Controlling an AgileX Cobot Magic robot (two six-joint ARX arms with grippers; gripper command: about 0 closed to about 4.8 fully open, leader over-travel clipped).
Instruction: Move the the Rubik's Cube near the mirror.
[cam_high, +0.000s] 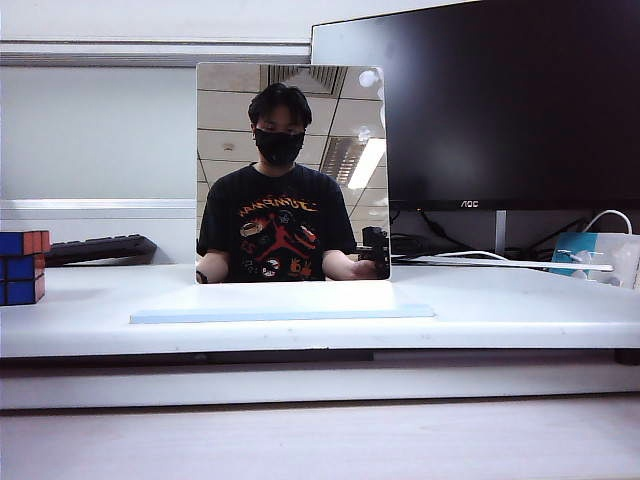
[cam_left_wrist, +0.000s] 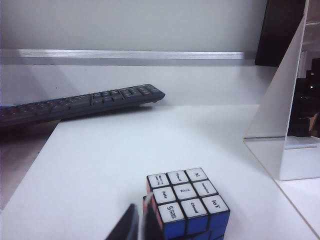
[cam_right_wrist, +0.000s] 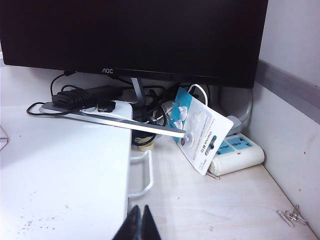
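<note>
The Rubik's Cube (cam_high: 22, 267) stands at the far left edge of the white table, cut off by the picture's edge, its blue face toward the camera. The tall mirror (cam_high: 292, 172) stands mid-table on its pale-blue base (cam_high: 280, 302), well apart from the cube. In the left wrist view the cube (cam_left_wrist: 187, 202) shows a white lettered top, and the mirror (cam_left_wrist: 280, 115) is seen edge-on beyond it. My left gripper (cam_left_wrist: 139, 212) is shut right beside the cube's red side, holding nothing. My right gripper (cam_right_wrist: 141, 206) is shut and empty over the table's edge. Neither gripper shows directly in the exterior view.
A black keyboard (cam_high: 98, 248) lies behind the cube. A black monitor (cam_high: 480, 100) stands behind the mirror at the right. Near its stand lie cables, a blue-and-white package (cam_right_wrist: 197, 131), a power strip (cam_right_wrist: 237, 150) and paper clips (cam_right_wrist: 290, 216).
</note>
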